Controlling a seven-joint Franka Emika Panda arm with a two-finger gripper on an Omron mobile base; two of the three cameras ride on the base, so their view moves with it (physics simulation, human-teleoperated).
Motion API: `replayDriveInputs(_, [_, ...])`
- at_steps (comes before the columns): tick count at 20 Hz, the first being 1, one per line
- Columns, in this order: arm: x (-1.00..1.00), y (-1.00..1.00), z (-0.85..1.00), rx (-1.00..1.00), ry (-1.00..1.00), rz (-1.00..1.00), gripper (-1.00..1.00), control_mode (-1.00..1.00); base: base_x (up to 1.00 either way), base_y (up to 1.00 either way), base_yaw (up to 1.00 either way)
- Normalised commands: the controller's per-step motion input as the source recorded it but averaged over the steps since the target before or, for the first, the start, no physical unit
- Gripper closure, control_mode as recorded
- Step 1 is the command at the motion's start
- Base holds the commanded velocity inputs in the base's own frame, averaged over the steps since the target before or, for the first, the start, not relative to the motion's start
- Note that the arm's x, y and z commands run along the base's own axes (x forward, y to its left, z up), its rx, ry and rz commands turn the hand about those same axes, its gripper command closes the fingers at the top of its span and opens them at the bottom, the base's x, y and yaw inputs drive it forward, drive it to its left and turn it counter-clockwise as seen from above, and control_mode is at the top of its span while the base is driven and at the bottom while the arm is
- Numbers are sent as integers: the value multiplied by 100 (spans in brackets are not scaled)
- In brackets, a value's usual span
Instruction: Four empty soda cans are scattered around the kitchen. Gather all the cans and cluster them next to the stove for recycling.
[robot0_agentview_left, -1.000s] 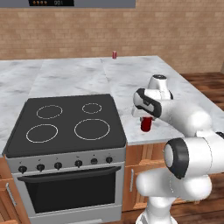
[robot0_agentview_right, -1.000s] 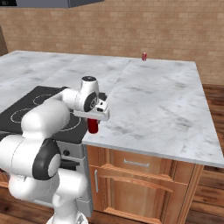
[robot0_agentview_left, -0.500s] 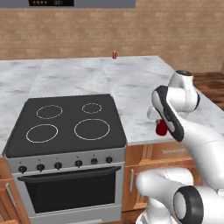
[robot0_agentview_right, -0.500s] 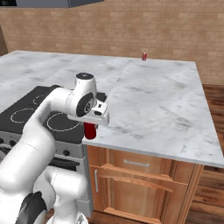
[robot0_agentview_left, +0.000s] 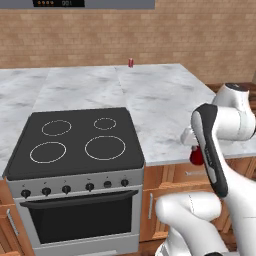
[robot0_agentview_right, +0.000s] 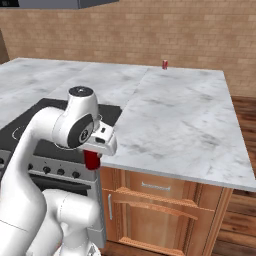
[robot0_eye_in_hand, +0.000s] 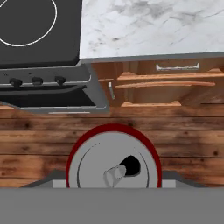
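My gripper (robot0_agentview_right: 95, 151) is shut on a red soda can (robot0_agentview_right: 91, 160). It holds the can upright in the air, just off the counter's front edge and to the right of the stove (robot0_agentview_left: 80, 140). In the hand view the can's grey top (robot0_eye_in_hand: 113, 168) hangs over the wood floor, with the stove (robot0_eye_in_hand: 35, 26) at the upper left. From the left base view the held can (robot0_agentview_left: 196, 157) shows below the hand, partly behind my forearm. A second red soda can (robot0_agentview_left: 131, 62) stands far back on the marble counter, also seen as a small can (robot0_agentview_right: 165, 64) near the wall.
The marble island counter (robot0_agentview_right: 175, 120) spreads wide to the right of the stove. Wooden cabinets with drawer handles (robot0_eye_in_hand: 175, 78) sit under it, next to the oven door (robot0_agentview_left: 80, 220). A brick wall (robot0_agentview_left: 150, 35) closes the back. Wood floor (robot0_agentview_right: 245, 210) lies to the right.
The arm has swung the held red can rightward and toward the front, from above the counter beside the stove to out past the counter's front edge. The far can has not moved.
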Motion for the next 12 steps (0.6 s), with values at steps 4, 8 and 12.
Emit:
replayDriveInputs(4, [-73, 7, 34, 9, 0, -4, 100, -100, 0, 0, 0])
replayDriveInputs(8, [-69, 5, 35, 8, 0, -4, 100, -100, 0, 0, 0])
replayDriveInputs(12, [-37, 0, 18, 4, 0, -2, 100, 100, -39, 0, -2])
